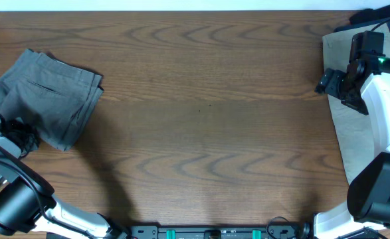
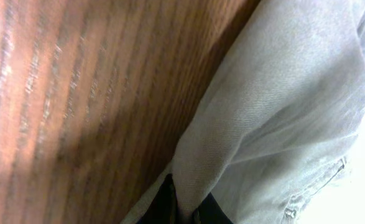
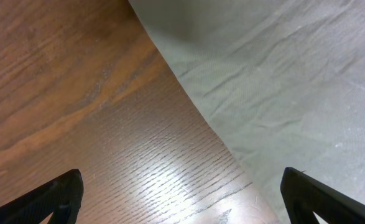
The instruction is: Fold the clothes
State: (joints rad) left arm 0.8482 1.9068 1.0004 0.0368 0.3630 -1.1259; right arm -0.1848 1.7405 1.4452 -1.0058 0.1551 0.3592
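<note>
Overhead: grey shorts are laid folded at 9 o'clock, hem apparently pinched by the closed left gripper, best released and lifted straight so the fold is not dragged; right gripper is held wide open, empty, at 3 o'clock.

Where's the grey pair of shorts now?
Overhead view: grey shorts lie at the table's far left edge, with the left pincer pinching their lower-left corner.
</note>
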